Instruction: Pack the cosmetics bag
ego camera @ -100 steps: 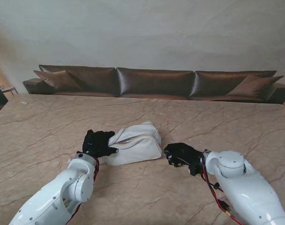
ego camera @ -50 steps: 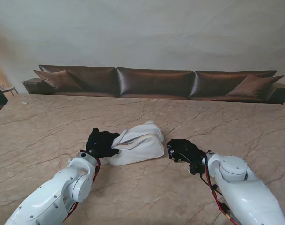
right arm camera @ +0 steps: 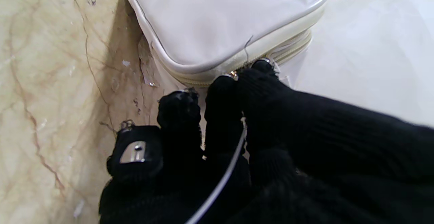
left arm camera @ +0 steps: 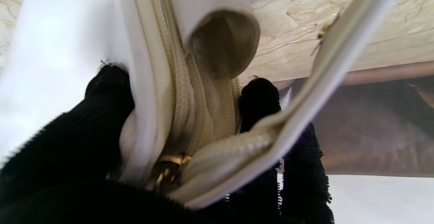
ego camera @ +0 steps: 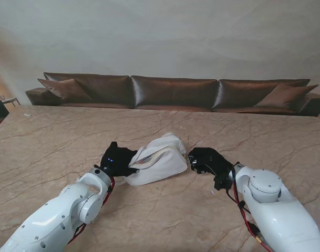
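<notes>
Here my left hand (ego camera: 117, 160) grips the near-left end of the bag (ego camera: 161, 161), fingers (left arm camera: 101, 115) pinched over the zipper seam (left arm camera: 176, 92), with a gold pull (left arm camera: 169, 164) showing just by the palm. That grip looks firm, so I would hold it as the anchor and not tug farther.

My right hand (ego camera: 206, 160) is curled at the bag's right end, fingertips (right arm camera: 220, 88) touching the zipper edge (right arm camera: 284, 53); whether it has caught anything I cannot tell. A thin silvery wire (right arm camera: 223, 180) runs across its palm.

The bag lies on the marble table (ego camera: 54, 142) between the two hands, tilted, its mouth partly open toward my left hand. I see no cosmetics on the table.

To do this step well, I judge the right hand should press the far end down lightly while the left hand keeps the mouth spread. Pulling hard risks dragging the soft bag sideways and folding the opening closed.
</notes>
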Available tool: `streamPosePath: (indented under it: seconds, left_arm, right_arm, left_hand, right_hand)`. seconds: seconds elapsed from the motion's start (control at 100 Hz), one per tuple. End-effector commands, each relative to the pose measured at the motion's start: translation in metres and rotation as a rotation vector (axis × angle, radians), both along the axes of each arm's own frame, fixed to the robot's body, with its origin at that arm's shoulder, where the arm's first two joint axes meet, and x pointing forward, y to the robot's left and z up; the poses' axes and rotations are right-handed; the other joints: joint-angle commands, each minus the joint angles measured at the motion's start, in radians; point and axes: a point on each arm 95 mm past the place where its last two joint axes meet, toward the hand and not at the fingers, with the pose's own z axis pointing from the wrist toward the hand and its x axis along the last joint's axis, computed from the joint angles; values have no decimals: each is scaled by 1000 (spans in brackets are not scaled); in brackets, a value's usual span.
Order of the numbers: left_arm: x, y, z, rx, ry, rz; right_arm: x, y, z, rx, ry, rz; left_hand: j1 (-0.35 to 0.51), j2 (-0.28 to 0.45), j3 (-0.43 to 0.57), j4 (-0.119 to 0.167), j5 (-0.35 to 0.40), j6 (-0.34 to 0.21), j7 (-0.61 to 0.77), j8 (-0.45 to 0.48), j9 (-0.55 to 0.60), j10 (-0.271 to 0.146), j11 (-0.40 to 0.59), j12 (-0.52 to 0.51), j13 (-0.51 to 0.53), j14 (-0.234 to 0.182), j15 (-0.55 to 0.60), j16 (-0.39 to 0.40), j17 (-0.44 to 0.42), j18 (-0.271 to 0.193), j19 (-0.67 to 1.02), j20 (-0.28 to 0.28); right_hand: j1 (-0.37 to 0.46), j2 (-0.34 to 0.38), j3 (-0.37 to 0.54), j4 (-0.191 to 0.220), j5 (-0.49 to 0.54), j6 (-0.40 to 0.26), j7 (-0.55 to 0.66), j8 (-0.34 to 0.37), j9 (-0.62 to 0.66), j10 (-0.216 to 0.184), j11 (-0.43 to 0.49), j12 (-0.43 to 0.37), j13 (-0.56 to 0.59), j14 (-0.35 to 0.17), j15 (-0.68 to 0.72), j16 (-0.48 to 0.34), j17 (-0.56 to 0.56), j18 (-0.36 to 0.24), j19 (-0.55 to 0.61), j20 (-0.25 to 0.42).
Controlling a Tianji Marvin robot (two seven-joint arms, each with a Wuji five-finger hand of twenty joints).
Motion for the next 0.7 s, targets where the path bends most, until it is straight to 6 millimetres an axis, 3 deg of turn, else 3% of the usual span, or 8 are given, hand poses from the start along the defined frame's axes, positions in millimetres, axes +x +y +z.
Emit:
streamPosePath:
  seconds: [0.0,0.11,0.19,0.28,0.35,0.45,0.53,0.69]
  left_arm:
    - [-17,4,-38,44,103,-6]
    - [-20,3,-41,-13,117,10]
    - [-21,3,-43,-71,144,31]
    - [-23,2,-47,-169,200,70]
    - [-25,1,-51,-255,237,109]
    - [-28,-1,-54,-347,261,150]
    - [-30,-3,-56,-403,264,165]
    - [-34,-12,-59,-550,286,186]
  right_arm:
    - [6,1,21,-12,-53,6]
    - [4,-2,20,-41,-44,8]
    - [2,-4,15,-51,-30,18]
    - [-1,-6,9,-49,-13,25]
    - [-4,-6,4,-50,-5,23]
    - [-6,-8,-1,-52,4,24]
    - [-7,-9,-4,-54,9,22]
    - [-9,-11,-7,-56,14,32]
  left_hand:
    - [250,100,389,173,146,-177,166,14,117,-80,231,72,2,-77,19,39,-11,-9,2,6]
    - [205,32,440,144,134,-171,148,2,129,-97,183,69,7,-75,-13,30,-8,-10,0,1]
    - [109,-138,585,23,105,-205,123,-150,149,-97,30,106,-21,-72,-75,31,-30,-25,-21,-11]
    - [14,-152,627,-13,67,-228,96,-190,120,-87,-35,110,-70,-75,-120,4,-73,-30,-48,-8]
    - [-46,-167,662,0,48,-214,98,-226,93,-64,-110,87,-109,-71,-153,-62,-104,-23,-78,2]
    - [-155,-164,677,80,3,-166,94,-285,43,-8,-277,-11,-156,-76,-252,-147,-143,-17,-129,8]
    - [-203,-166,665,143,-22,-141,93,-317,-38,11,-222,-198,-146,-79,-278,-199,-144,-18,-142,17]
    - [-40,-154,578,53,-54,-166,87,-335,14,37,-255,-304,-32,-98,-202,-201,-71,-64,-79,42]
  right_hand:
    - [-13,48,1,-13,33,-239,95,-33,-31,-27,-17,12,-4,10,-11,12,2,-25,25,29]
    - [-13,44,4,-14,37,-241,101,-37,-29,-26,-16,12,-4,10,-12,11,2,-26,23,29]
    - [-11,44,5,-14,37,-242,105,-33,-28,-28,-16,12,-3,9,-13,11,2,-27,23,29]
    - [-5,45,3,-14,40,-239,108,-30,-30,-24,-15,13,-3,12,-13,11,2,-27,23,30]
    - [-3,43,4,-14,43,-239,110,-27,-27,-24,-15,13,-2,12,-13,11,2,-27,23,30]
    - [1,43,5,-13,44,-243,111,-17,-27,-24,-14,13,-1,13,-13,12,2,-27,23,30]
    - [5,43,4,-13,46,-244,114,-5,-26,-23,-12,14,-1,14,-12,13,3,-24,23,30]
    - [13,47,0,-8,59,-247,99,51,-27,-27,-11,15,-1,14,-14,14,3,-20,22,31]
